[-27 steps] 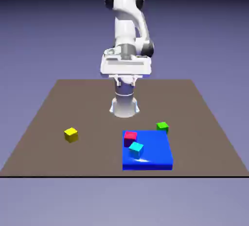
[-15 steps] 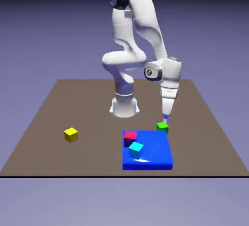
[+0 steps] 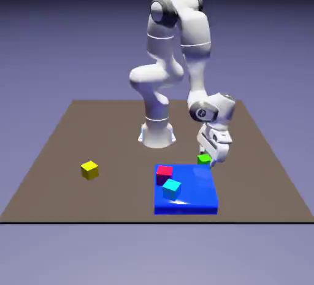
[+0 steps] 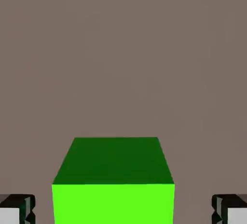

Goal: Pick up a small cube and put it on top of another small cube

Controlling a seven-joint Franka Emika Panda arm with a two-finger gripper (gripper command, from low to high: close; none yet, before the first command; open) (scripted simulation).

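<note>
**Gripper spread around green cube, no contact**

The gripper (image 3: 211, 158) is down at table level with its jaws spread wide. In the hand view the green cube (image 4: 113, 182) sits between the two fingertips (image 4: 17, 208), with clear gaps on both sides; neither tip touches it. The cube rests on the brown table (image 3: 73, 136), just off the far right corner of the blue pad (image 3: 196, 195) as the exterior view shows it. The red cube (image 3: 164, 172) sits on the pad near its far left corner. The cyan cube (image 3: 172, 188) sits on the pad just in front of the red one. The yellow cube (image 3: 89, 169) lies well apart, toward the exterior view's left.
</note>
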